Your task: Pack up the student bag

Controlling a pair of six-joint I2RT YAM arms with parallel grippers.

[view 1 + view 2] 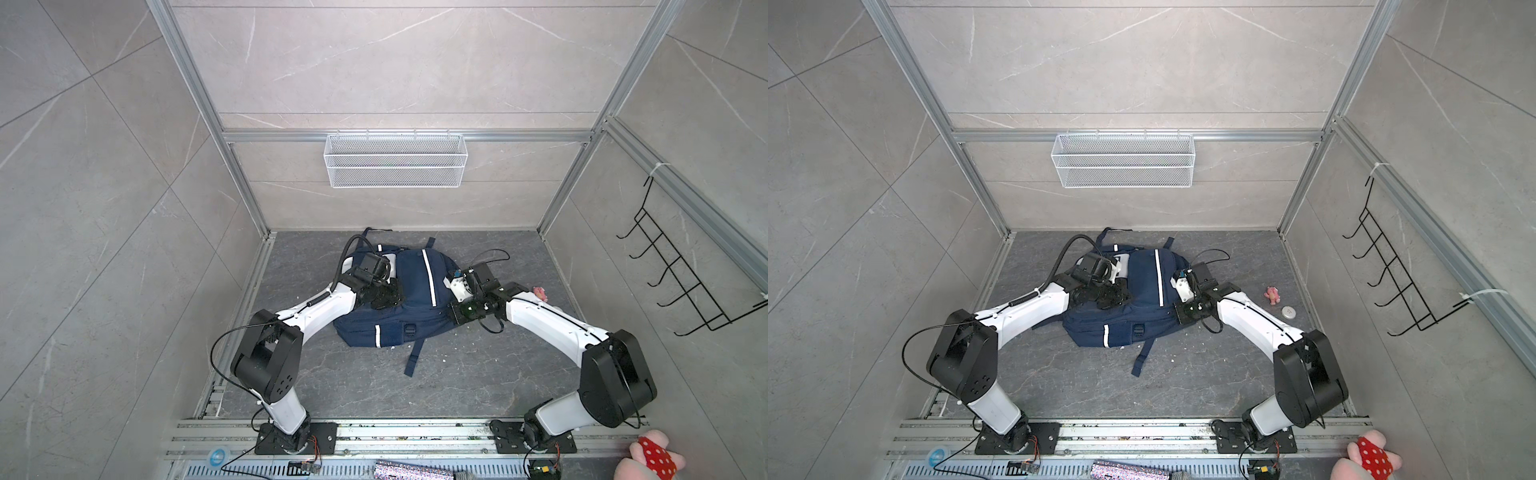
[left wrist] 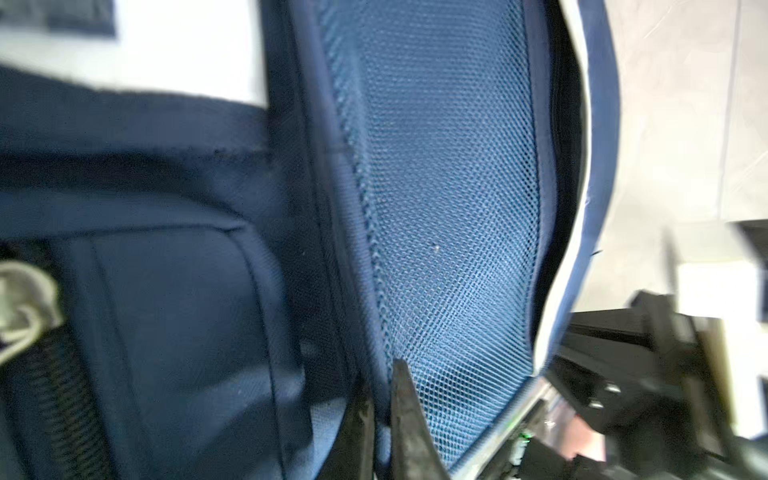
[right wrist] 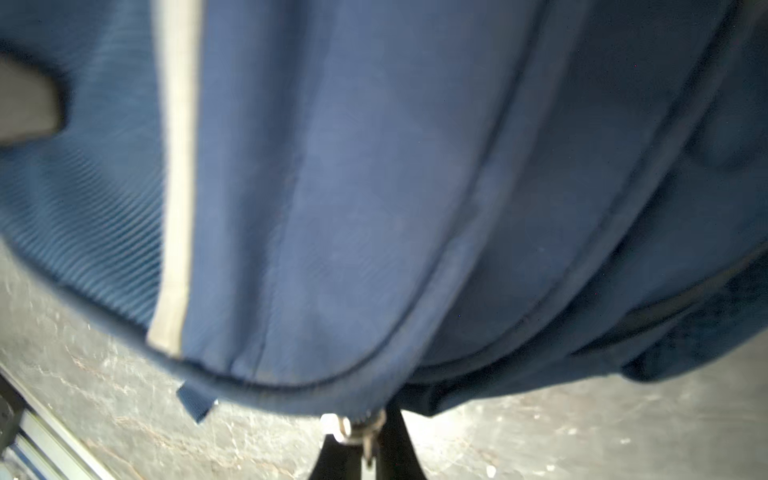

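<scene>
Pinching silver zip pull [image 3: 353, 428] of big navy blue cloth backpack [image 1: 411, 291] with right tool [image 3: 368, 436]; cannot tell for left tool [image 2: 379, 388]. Doesn't look packed yet, small pink toy and white round thing still on the floor.

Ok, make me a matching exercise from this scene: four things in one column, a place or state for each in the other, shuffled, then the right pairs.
1. student bag
2. mesh basket
3. hook rack
4. right claw

A. hung on the back rail
B. shut on a zip pull
C. lying on the floor
D. black wire, on the right side

Pairs: 1-C, 2-A, 3-D, 4-B
</scene>
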